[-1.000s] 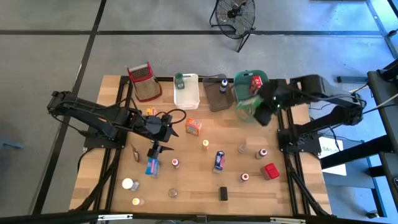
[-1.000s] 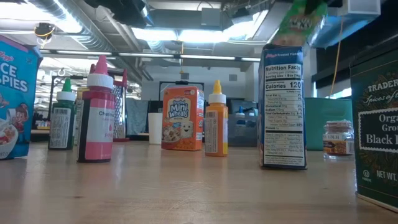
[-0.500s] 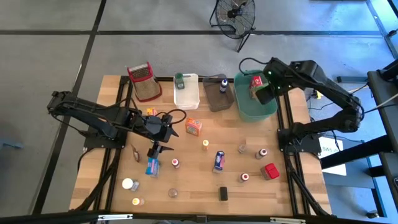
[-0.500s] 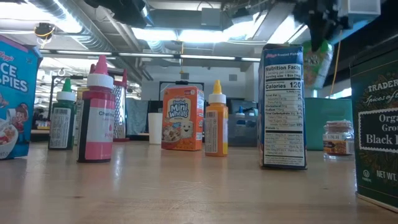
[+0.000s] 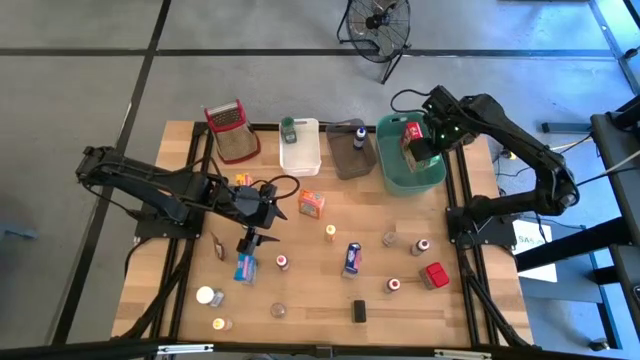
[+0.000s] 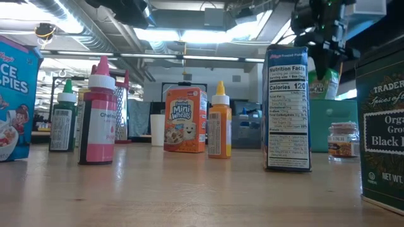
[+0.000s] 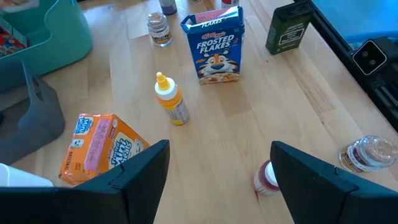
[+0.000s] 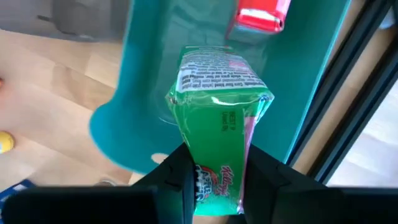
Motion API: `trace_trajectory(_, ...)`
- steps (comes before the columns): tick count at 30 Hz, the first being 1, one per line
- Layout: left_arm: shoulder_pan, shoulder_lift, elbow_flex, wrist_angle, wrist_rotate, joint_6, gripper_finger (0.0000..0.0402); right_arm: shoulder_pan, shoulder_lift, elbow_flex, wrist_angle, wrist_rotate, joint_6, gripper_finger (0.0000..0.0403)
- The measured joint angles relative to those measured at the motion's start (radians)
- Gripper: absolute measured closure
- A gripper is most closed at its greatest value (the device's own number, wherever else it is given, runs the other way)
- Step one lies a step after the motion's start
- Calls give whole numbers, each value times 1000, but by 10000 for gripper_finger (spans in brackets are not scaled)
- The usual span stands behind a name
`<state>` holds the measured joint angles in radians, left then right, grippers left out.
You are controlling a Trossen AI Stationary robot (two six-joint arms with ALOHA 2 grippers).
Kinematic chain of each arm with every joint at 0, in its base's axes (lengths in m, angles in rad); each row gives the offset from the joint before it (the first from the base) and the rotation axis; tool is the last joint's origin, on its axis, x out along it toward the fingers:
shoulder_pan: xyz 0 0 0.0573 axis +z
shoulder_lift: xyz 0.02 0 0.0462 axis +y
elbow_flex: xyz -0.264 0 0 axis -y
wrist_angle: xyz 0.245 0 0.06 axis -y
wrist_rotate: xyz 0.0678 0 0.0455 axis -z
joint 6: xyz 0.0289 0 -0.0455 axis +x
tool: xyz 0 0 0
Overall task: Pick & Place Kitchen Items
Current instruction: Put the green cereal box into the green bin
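while the right end effector [image 8: 214,171] hangs over the teal plastic bin [image 5: 392,172], clamped on a small green cardboard cereal box [image 8: 217,102], it should lower inside the walls, clear of the red box [image 8: 261,15], before releasing; the left end effector [image 7: 214,168], fingers apart, waits above the worktop [image 5: 330,260].

A green cereal box [image 8: 217,118] disappears at its lower end between the right gripper's fingers [image 8: 177,177]; a Rice Krispies box [image 6: 16,98] and a dark spice tin [image 6: 382,126] are cut by the low view's edges; far small jars' labels stay unreadable.
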<state>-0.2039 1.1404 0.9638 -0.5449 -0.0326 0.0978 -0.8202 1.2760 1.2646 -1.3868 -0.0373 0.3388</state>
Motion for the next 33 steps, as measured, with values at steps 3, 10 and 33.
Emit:
trace_trajectory(3, 0, 0, 0, 2, 0, 1, 127, -29, 26, -7, 10, -1, -9, 308)
trace_trajectory(10, 1, 0, 0, 2, -3, -5, 127, -77, 105, -12, 18, 0, -26, 308)
trace_trajectory(33, 1, 0, 0, -7, 0, 19, 127, -118, 250, -12, 88, 66, -90, 255)
